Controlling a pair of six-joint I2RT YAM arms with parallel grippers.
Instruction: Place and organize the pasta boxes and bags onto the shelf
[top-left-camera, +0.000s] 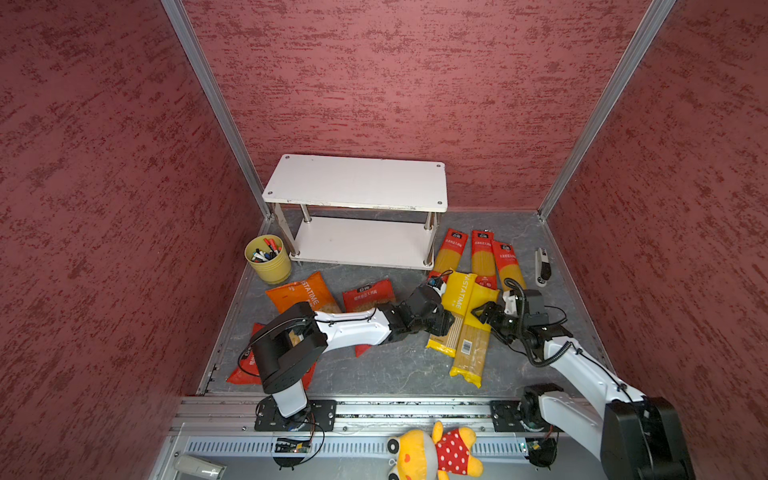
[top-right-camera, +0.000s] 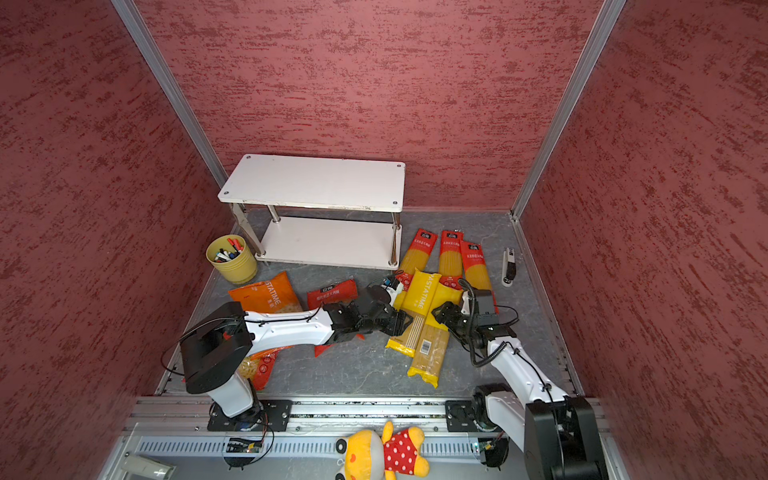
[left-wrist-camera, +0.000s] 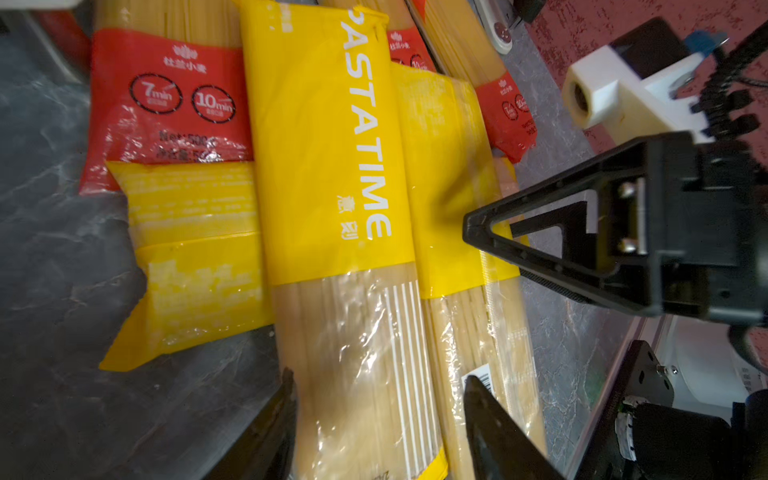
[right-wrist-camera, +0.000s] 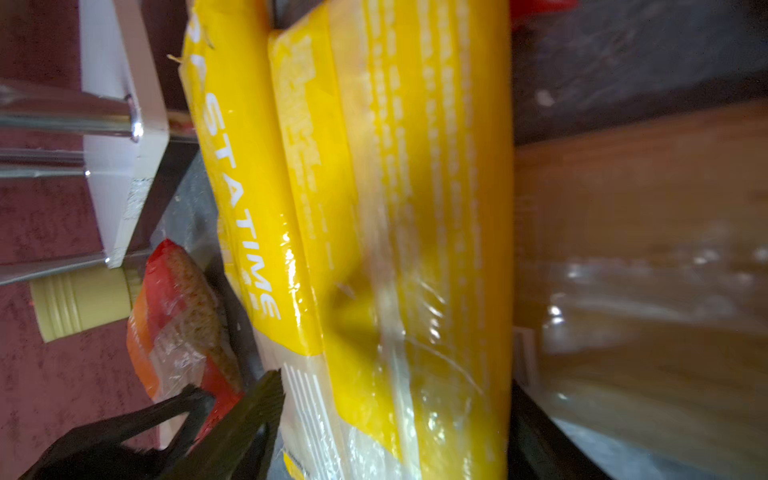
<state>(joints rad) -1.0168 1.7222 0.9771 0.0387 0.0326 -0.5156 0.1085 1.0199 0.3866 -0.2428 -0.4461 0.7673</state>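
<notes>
The white two-tier shelf (top-left-camera: 357, 183) (top-right-camera: 316, 183) stands bare at the back. A yellow PASTATIME pack (top-left-camera: 457, 295) (left-wrist-camera: 328, 166) (right-wrist-camera: 245, 187) lies on the floor partly over a second yellow pack (top-left-camera: 473, 349) (left-wrist-camera: 449, 187). A third yellow pack (left-wrist-camera: 195, 257) lies under it. My left gripper (top-left-camera: 449, 324) (left-wrist-camera: 379, 376) is open, one finger on each side of the PASTATIME pack's clear end. My right gripper (top-left-camera: 480, 311) (right-wrist-camera: 395, 386) is open, with the yellow packs between its fingers. Three long red packs (top-left-camera: 484, 253) lie right of the shelf. An orange bag (top-left-camera: 301, 295) and a red bag (top-left-camera: 368, 295) lie left, another red bag (top-left-camera: 241, 374) under my left arm.
A yellow pen cup (top-left-camera: 268, 259) stands left of the shelf. A white and black device (top-left-camera: 542, 266) lies near the right wall. A plush toy (top-left-camera: 436, 453) sits on the front rail. Red walls close in three sides.
</notes>
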